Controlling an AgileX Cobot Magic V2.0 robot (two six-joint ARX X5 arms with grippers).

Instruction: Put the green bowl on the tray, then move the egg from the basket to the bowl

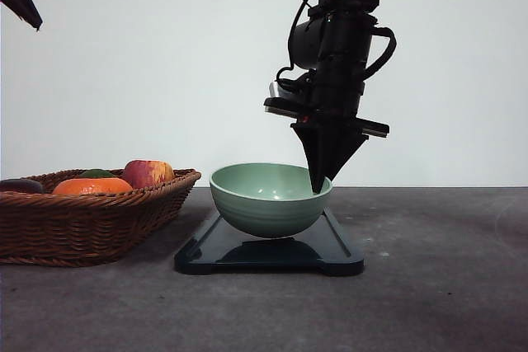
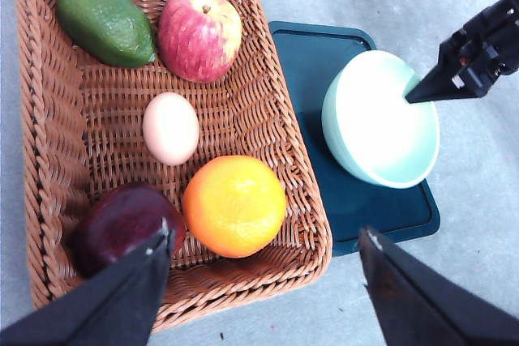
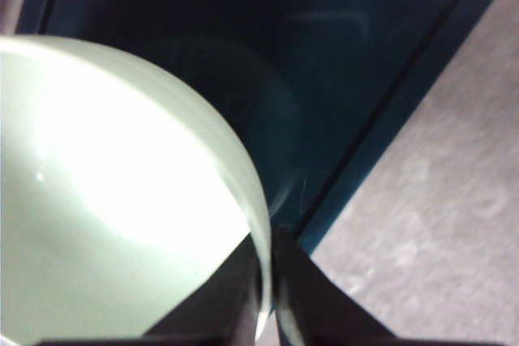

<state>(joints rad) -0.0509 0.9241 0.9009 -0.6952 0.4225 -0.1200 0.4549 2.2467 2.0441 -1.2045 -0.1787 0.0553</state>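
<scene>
Basket (image 1: 91, 216) nearest on the table's left w/ egg (image 2: 170, 128) lying mid-weave among apple (image 2: 199, 34), orange (image 2: 234, 206), avocado (image 2: 105, 20) & a dark purple fruit (image 2: 122, 224). Left gripper (image 2: 263, 261) hovers above the basket, fingers wide apart, holding nothing. Just right of the basket: tray (image 1: 334, 255). Green bowl (image 1: 268, 199) hangs slightly tilted, looks just clear of the tray. Right gripper (image 1: 318, 190) fingers pinched tight on the bowl's right rim, one inside, one outside.

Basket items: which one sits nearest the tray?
The orange, lying by the basket wall facing the tray; apple, egg, avocado and the dark fruit lie farther off.
</scene>
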